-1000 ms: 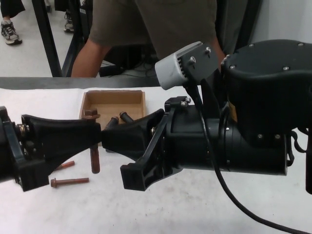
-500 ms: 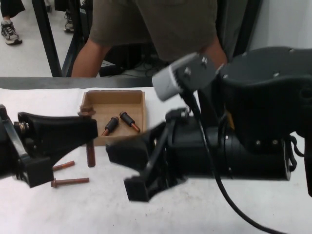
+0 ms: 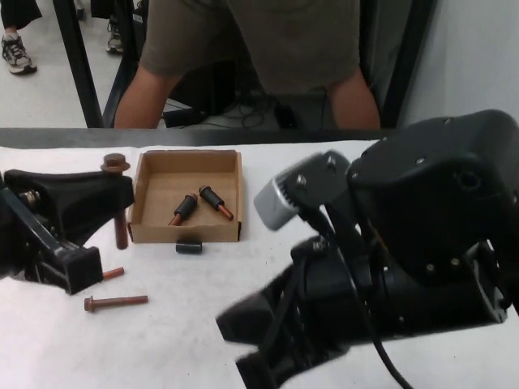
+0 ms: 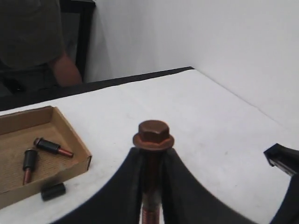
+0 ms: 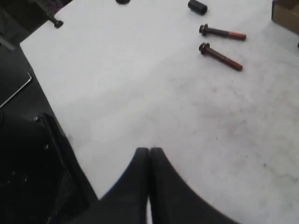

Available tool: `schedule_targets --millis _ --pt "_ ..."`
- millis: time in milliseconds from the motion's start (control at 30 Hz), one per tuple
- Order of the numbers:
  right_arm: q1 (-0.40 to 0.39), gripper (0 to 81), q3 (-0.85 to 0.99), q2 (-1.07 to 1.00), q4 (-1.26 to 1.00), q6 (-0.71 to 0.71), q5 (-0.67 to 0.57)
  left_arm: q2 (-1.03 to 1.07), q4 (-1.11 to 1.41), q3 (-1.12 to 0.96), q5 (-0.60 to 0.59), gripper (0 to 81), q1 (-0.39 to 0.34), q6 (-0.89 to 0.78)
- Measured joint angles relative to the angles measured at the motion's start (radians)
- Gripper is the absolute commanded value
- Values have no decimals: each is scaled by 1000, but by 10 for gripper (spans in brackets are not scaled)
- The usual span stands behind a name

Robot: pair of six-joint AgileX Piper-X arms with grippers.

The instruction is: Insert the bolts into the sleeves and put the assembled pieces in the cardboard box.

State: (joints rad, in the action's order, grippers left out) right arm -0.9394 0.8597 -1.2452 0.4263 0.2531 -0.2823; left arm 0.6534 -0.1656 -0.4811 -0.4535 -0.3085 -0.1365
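So far the job looks partly done. At the far left, the left hand (image 4: 152, 161) pinches a copper-coloured bolt (image 4: 153, 136) by its shank. The bolt is held upright, head on top and clear of the tabletop (image 3: 178, 332), with no sleeve on it. Judging by that, this piece is mid-step and needs a sleeve before it counts.

Just below and beside that hand, two bare bolts lie flat on the tabletop, a short-looking one (image 3: 111, 274) and a longer one (image 3: 116, 302), near each other but apart. Neither is assembled.

Further right is the cardboard box (image 3: 185, 235). It holds two assembled pieces, one (image 3: 186, 206) and another (image 3: 216, 202), each a bolt with a dark sleeve on it, lying side by side near the middle of the box floor. Those two appear finished.

Just in front of the box, outside its front wall, a single black sleeve (image 3: 189, 246) lies on its side. It is the likely partner for the held bolt.

Over at the right, the right hand (image 5: 149, 156) hangs above bare tabletop with its fingers pressed together and nothing between them.

By this count two pieces are done and three bolts remain. More sleeves would be needed for the other two, and I cannot tell where they are.
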Motion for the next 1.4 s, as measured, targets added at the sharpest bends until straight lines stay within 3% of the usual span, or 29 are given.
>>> schedule_targets --millis 233,400,467,767,1067,1400 --pt "0 27 0 -87 84 -5 -54 0 -193 0 55 8 0 71" --pt "0 256 0 -138 89 -21 -60 0 -263 0 66 8 0 92" --pt "0 304 0 -172 89 -45 -60 0 -268 0 94 8 0 92" --pt "-21 303 67 -282 87 -288 -54 0 -270 0 153 8 0 92" --pt "-50 303 198 -445 169 -546 55 0 -274 0 162 8 0 92" --pt "-91 303 295 -573 218 -621 127 0 -288 0 167 8 0 92"
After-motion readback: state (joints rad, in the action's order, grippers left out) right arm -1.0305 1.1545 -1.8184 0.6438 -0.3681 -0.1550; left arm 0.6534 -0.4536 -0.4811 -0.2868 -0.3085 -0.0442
